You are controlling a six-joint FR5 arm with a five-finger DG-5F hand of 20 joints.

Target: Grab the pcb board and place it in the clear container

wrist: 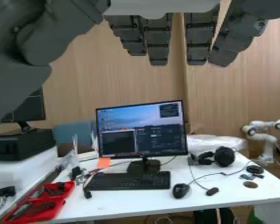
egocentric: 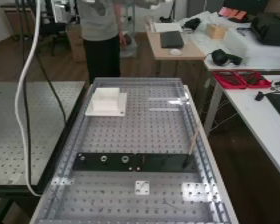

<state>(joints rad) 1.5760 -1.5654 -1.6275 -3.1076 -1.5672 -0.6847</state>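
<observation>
In the wrist view the dark grey hand hangs with its fingers straight, clamped on nothing; some lie close beside one another, with a wider gap in the middle of the row, and the thumb stands well apart from them.

Take the perforated bench top in the high view as a clock face, 12 at its far end. A long dark board lies flat across it, just to the 6 o'clock side of centre, with round metal fittings on the half towards 8 o'clock; I cannot tell for certain that it is the pcb board. Nearer 6 o'clock sits a small white square plate with holes, apart from the board. At 11 o'clock a white block stands on a white base plate. A thin stick leans at 3 o'clock, its lower end by the board's end. Shiny clear patches show at 1 o'clock and between 4 and 5; whether either belongs to the clear container I cannot tell.

Between 1 and 2 o'clock, off the bench, red trays rest on a white table. In the wrist view a monitor stands behind a keyboard, with a mouse beside it and headphones nearby.
</observation>
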